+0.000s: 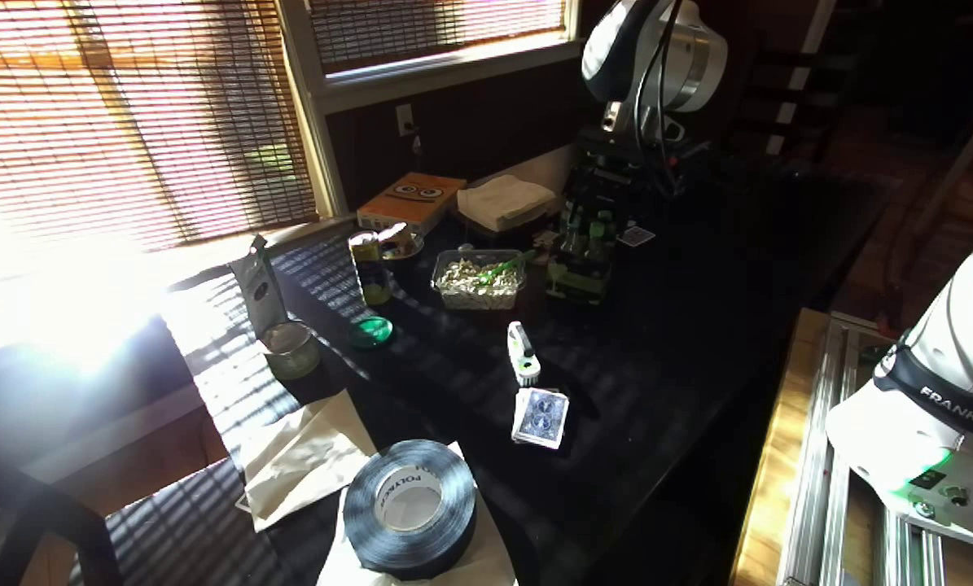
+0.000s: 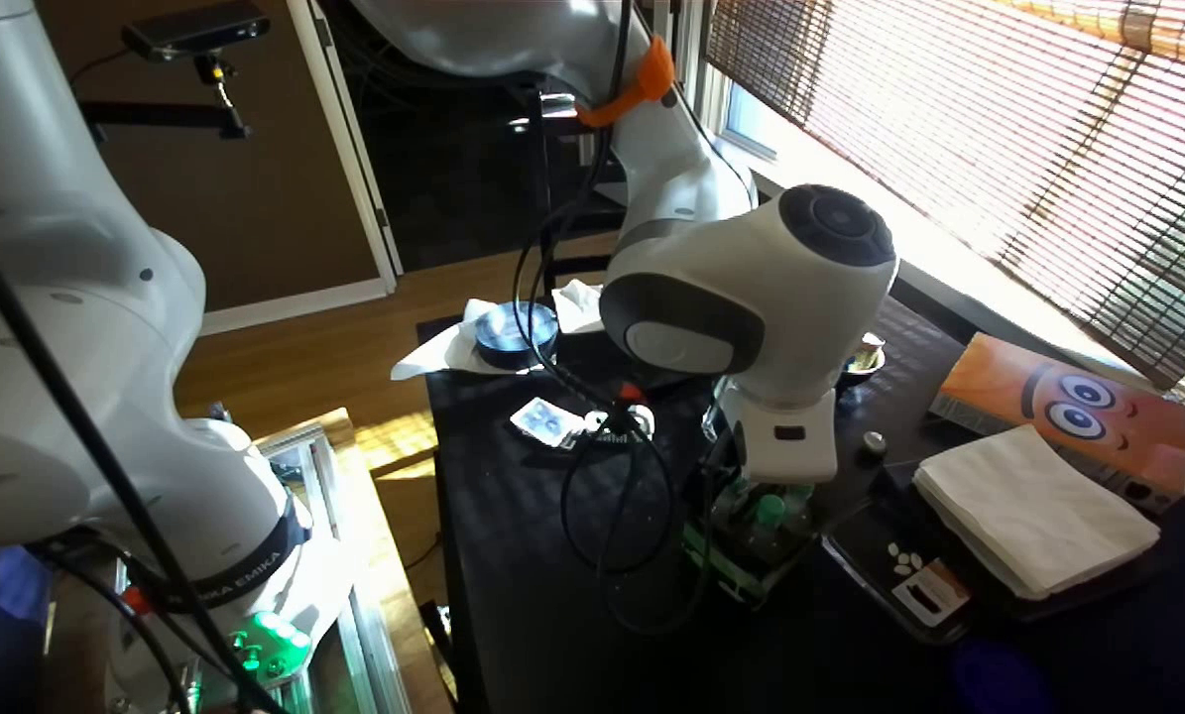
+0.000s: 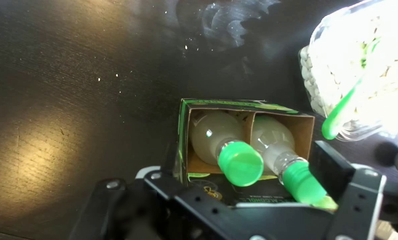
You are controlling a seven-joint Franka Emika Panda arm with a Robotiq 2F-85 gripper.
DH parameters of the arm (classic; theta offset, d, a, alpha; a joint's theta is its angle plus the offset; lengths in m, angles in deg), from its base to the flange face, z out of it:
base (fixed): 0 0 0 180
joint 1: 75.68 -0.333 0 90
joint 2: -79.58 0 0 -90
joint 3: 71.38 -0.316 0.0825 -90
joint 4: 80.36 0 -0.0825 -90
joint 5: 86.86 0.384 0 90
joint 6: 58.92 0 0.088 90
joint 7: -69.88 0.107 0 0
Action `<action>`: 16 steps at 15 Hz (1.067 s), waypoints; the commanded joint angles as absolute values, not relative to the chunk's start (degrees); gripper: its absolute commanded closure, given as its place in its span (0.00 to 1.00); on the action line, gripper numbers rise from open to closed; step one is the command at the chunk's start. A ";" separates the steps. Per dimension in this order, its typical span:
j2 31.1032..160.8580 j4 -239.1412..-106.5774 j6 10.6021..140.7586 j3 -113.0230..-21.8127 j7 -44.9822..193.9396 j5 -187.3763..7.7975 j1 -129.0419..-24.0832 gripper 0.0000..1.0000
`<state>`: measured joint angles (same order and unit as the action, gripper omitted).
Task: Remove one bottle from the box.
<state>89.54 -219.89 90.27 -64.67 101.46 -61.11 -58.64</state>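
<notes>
The box is a dark cardboard carrier with green print and a brown inside with a divider. It stands on the dark table in both exterior views. In the wrist view two bottles with pale, cloudy bodies and green caps sit in separate compartments, a left bottle and a right bottle. A bottle cap also shows in an exterior view. My gripper is open above the box. Its right finger is close beside the right cap; contact is unclear. The near part of the box is hidden under the gripper.
A clear tub of white pieces with a green spoon stands beside the box. Napkins and an orange box lie behind it. A can, cards, a white bottle and a tape roll are on the table.
</notes>
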 commanded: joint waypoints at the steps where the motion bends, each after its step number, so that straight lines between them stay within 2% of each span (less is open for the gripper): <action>1: 89.56 -219.81 90.02 -62.57 101.12 -60.59 -60.78 0.00; 6: 88.65 -221.15 92.17 -60.96 106.79 -62.69 -63.07 0.00; 13: 86.59 -221.40 83.02 -59.13 108.50 -69.40 -65.05 0.00; 16: 87.23 -221.99 88.23 -59.18 111.18 -69.14 -65.81 0.00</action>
